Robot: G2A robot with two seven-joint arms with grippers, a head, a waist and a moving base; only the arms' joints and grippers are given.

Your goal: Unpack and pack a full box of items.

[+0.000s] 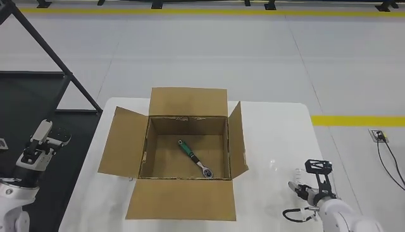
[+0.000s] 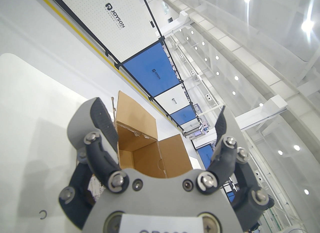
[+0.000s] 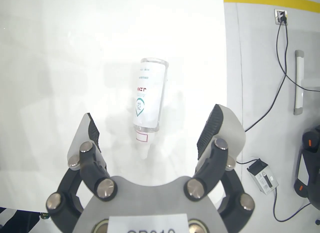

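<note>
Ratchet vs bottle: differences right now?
The ratchet lies inside the box; the bottle lies outside it on the table. The ratchet has a green handle and metal head; the bottle is clear with a white label. Both lie on their sides, ungripped.

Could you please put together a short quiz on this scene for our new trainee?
1. True or false: the cardboard box is closed.
2. What lies inside the box? A a cup; B a ratchet wrench; C a sponge.
3. Which gripper hangs over the bottle lying on the table?
Key: 1 false, it stands open. 2 B. 3 the right gripper.
</note>
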